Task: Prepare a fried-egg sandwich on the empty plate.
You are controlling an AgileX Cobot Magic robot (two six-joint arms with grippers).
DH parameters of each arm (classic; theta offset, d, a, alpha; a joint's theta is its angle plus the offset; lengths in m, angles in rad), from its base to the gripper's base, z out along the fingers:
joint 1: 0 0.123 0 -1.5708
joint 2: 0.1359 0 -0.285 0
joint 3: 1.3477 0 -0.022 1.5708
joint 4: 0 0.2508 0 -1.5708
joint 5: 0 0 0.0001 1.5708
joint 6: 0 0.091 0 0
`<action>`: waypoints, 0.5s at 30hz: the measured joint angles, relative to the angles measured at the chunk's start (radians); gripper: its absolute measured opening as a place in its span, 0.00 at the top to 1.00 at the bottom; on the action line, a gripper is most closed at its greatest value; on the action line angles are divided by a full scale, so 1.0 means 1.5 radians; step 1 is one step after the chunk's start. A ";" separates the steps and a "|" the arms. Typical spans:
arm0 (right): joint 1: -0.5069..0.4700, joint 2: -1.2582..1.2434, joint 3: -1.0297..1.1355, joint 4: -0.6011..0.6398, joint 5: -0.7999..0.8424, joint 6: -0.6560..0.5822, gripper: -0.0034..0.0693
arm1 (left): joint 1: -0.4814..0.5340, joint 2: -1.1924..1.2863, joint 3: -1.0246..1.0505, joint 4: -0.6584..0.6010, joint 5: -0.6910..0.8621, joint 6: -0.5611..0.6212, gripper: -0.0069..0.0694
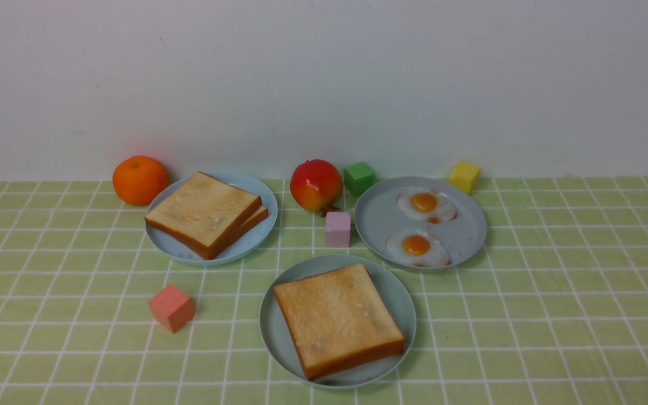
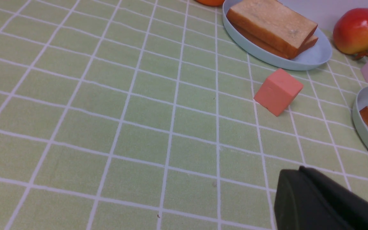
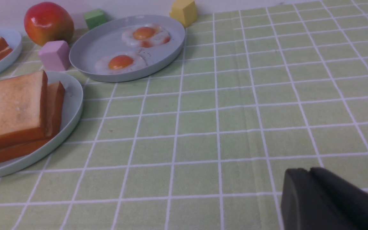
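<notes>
Green checked cloth carries the mint plate point(image 1: 279, 337) holding stacked toast point(image 1: 338, 319); both tools clenched, empty.

R wrist cam: mint plate point(image 3: 75, 105) w/ 2 stacked bread slices point(image 3: 11, 108), no egg seen between. Grey plate point(image 3: 88, 51) holds 2 fried eggs point(image 3: 120, 62). Pink cube point(image 3: 54, 55) just beside both plates; apple point(image 3: 48, 22), green cube point(image 3: 95, 18), yellow cube point(image 3: 184, 11) by wall. Right gripper point(image 3: 310, 171) fingers look together, above cloth.

A plain white wall point(image 1: 324, 84) rises behind a table covered by a pale green cloth point(image 1: 554, 315) gridded with thin white lines, evenly and softly lit.
</notes>
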 joint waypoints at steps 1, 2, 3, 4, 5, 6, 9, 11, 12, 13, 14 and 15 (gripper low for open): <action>0.000 0.000 0.000 0.000 0.000 0.000 0.88 | 0.000 0.000 0.000 0.000 0.000 -0.001 0.93; 0.000 0.000 0.000 -0.001 0.001 0.000 0.88 | 0.000 0.000 0.000 0.000 0.000 -0.001 0.93; 0.000 0.000 0.000 -0.001 0.001 0.000 0.88 | 0.000 0.000 0.000 0.000 0.000 -0.001 0.93; 0.000 0.000 0.000 -0.001 0.001 0.000 0.88 | 0.000 0.000 0.000 0.000 0.000 -0.001 0.93; 0.000 0.000 0.000 -0.001 0.001 0.000 0.88 | 0.000 0.000 0.000 0.000 0.000 -0.001 0.93; 0.000 0.000 0.000 -0.001 0.001 0.000 0.88 | 0.000 0.000 0.000 0.000 0.000 -0.001 0.93; 0.000 0.000 0.000 -0.001 0.001 0.000 0.87 | 0.000 0.000 0.000 0.000 0.000 -0.001 0.93; 0.000 0.000 0.000 -0.001 0.001 0.000 0.87 | 0.000 0.000 0.000 0.000 0.000 -0.001 0.93; 0.000 0.000 0.000 -0.001 0.001 0.000 0.87 | 0.000 0.000 0.000 0.000 0.000 -0.001 0.93; 0.000 0.000 0.000 -0.001 0.001 0.000 0.87 | 0.000 0.000 0.000 0.000 0.000 -0.001 0.93; 0.000 0.000 0.000 -0.001 0.001 0.000 0.87 | 0.000 0.000 0.000 0.000 0.000 -0.001 0.93; 0.000 0.000 0.000 -0.001 0.001 0.000 0.87 | 0.000 0.000 0.000 0.000 0.000 -0.001 0.93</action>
